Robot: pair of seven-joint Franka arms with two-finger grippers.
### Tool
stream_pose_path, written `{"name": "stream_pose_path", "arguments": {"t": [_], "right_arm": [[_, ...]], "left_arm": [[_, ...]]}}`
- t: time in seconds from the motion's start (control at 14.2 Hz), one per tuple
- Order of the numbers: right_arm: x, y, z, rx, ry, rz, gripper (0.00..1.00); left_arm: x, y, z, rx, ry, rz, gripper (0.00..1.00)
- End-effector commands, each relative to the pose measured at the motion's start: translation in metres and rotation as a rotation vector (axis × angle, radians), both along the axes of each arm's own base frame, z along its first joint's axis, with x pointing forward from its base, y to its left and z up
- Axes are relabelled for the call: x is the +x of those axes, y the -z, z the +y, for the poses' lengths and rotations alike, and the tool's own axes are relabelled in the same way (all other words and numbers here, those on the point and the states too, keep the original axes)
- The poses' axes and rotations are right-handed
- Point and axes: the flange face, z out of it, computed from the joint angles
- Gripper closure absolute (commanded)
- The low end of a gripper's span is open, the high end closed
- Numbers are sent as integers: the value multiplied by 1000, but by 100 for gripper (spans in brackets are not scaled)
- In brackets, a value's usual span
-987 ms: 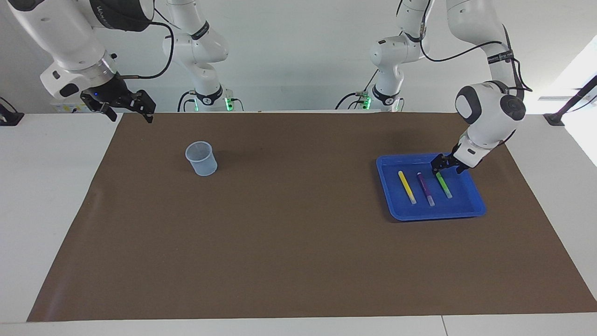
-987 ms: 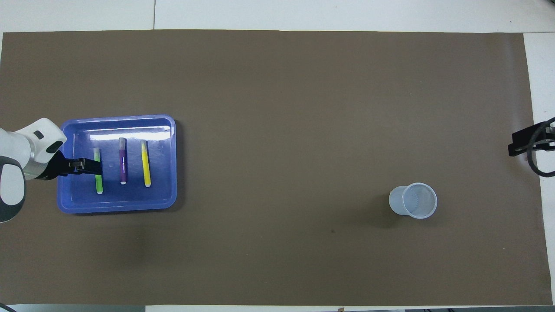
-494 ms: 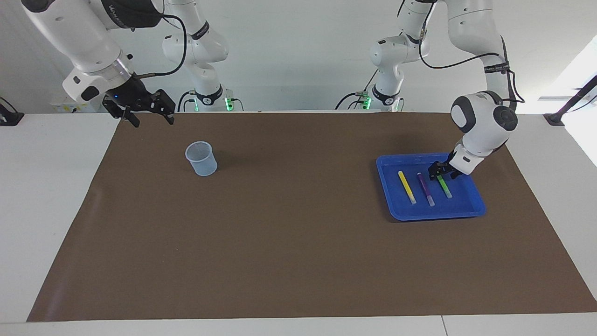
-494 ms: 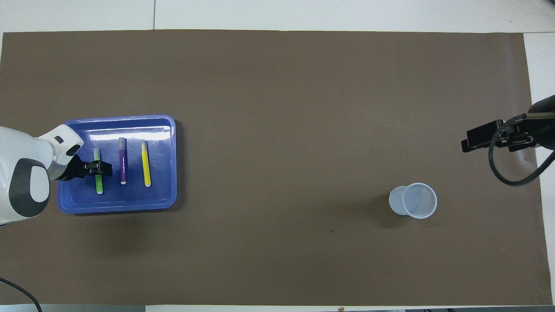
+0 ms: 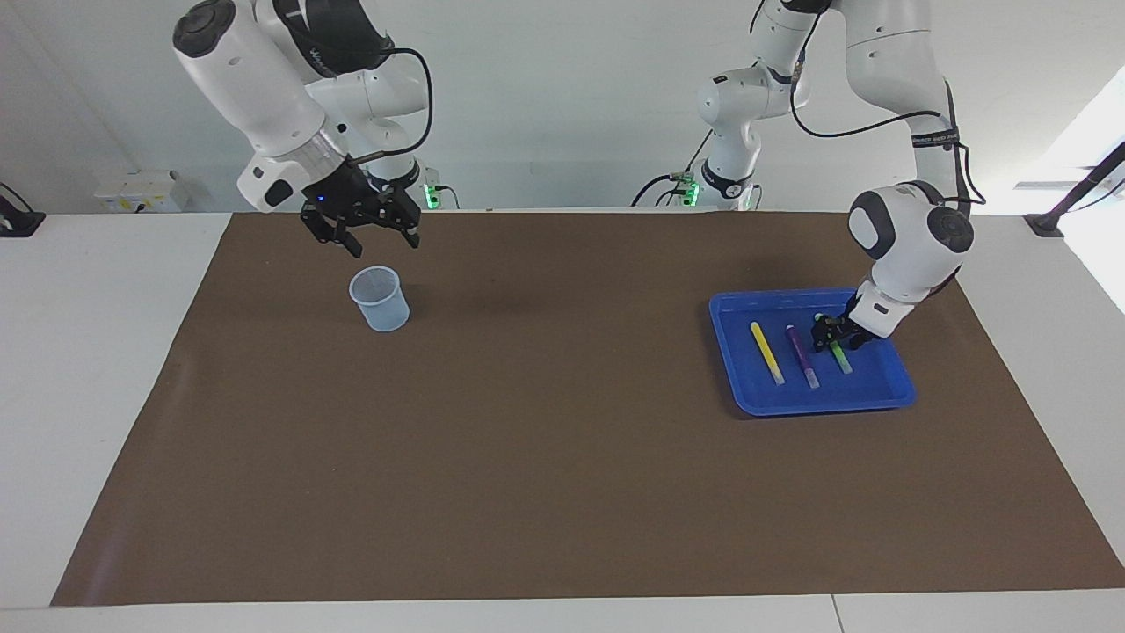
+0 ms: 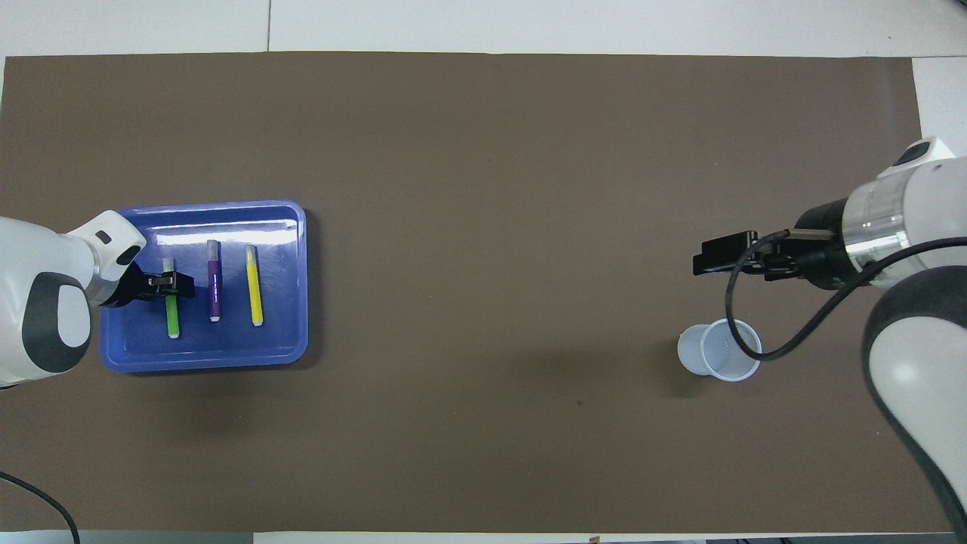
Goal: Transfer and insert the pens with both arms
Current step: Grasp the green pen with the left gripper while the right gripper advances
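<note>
Facing view
Left end effector [image 5: 831,336]: I see it down inside the blue tray [image 5: 892,376], fingers straddling the green pen [image 5: 841,357] near its middle, slightly toward the end farther from the robots. I cannot tell whether they have clamped on it; the pen lies flat on the tray floor.
Right end effector [image 5: 369,236]: hanging in the air over the brown mat [image 5: 545,492], high up and off to one side of the clear cup [image 5: 380,299], fingers spread wide, nothing in them.
Pens: yellow pen [image 5: 767,352], purple pen [image 5: 802,356] and the green one lie side by side in the tray, apart from one another.
Tray: toward the left arm's end of the counter [image 5: 97,369].
Cup: upright on the mat toward the right arm's end, well apart from the tray.

Overhead view
Left end effector [image 6: 172,282]: over the green pen [image 6: 172,317], crossing it near its farther part; the pale end nearer the robots shows clear of the fingers.
Purple pen [image 6: 214,283]: in the middle of the row.
Yellow pen [image 6: 254,287]: on the side of the row toward the cup.
Right end effector [image 6: 718,254]: spread and empty, over the mat just beside the cup [image 6: 720,350]; its black cable loops across the rim.
Tray [image 6: 295,227]: all three pens inside it.
</note>
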Motion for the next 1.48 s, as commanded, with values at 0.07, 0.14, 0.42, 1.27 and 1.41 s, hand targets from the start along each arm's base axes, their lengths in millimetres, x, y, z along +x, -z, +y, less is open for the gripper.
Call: {"name": "stream_pose_path", "arguments": {"t": [0.07, 0.14, 0.42, 1.27, 1.41], "right_arm": [[-19, 15, 21, 108, 68, 1, 0], [-18, 15, 22, 129, 83, -7, 0], [-18, 13, 29, 227, 117, 11, 0], [-41, 22, 68, 537, 313, 85, 0], [-41, 22, 69, 552, 357, 112, 0]], "left_arm": [[7, 2, 2, 5, -8, -12, 33], [7, 2, 2, 5, -8, -12, 41], [6, 3, 2, 4, -9, -7, 67], [26, -26, -9, 3, -94, 28, 100], [42, -61, -31, 6, -121, 61, 100]]}}
